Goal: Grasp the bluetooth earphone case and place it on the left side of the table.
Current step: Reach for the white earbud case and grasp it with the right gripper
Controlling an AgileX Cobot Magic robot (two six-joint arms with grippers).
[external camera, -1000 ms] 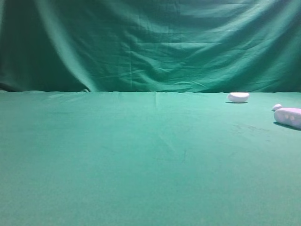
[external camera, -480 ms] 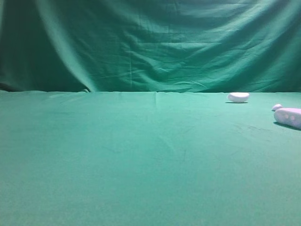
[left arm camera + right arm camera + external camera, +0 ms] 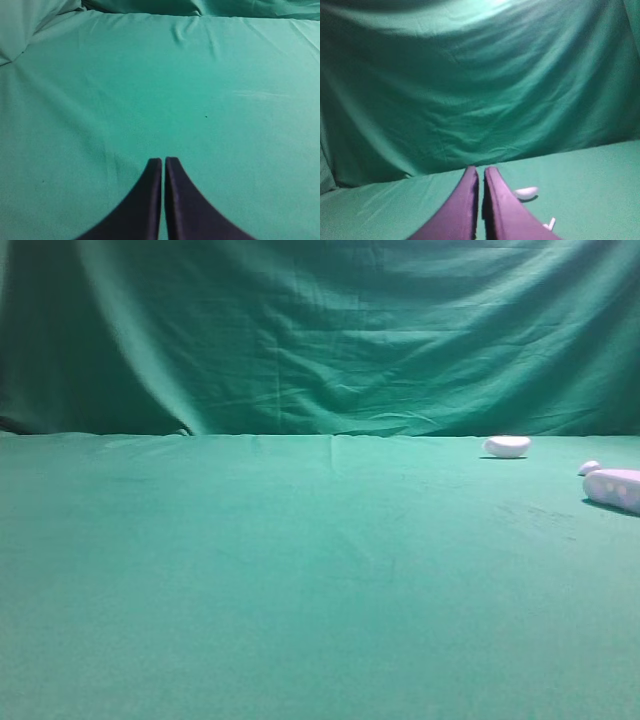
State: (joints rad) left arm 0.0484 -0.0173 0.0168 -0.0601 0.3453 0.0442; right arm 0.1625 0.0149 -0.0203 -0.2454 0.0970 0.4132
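Observation:
The bluetooth earphone case (image 3: 615, 489), white and oblong with faint pale spots, lies on the green table (image 3: 300, 570) at the far right edge of the high view, partly cut off by the frame. Neither arm shows in that view. In the left wrist view my left gripper (image 3: 163, 159) is shut with nothing in it, over bare green cloth. My right gripper (image 3: 481, 169) is also shut and empty in the right wrist view, pointing toward the backdrop. The case does not show in either wrist view.
A smaller white bean-shaped object (image 3: 507, 446) (image 3: 526, 192) lies near the table's back edge at right. A tiny white piece (image 3: 589, 468) (image 3: 549, 224) sits just behind the case. A green draped backdrop (image 3: 320, 330) hangs behind the table.

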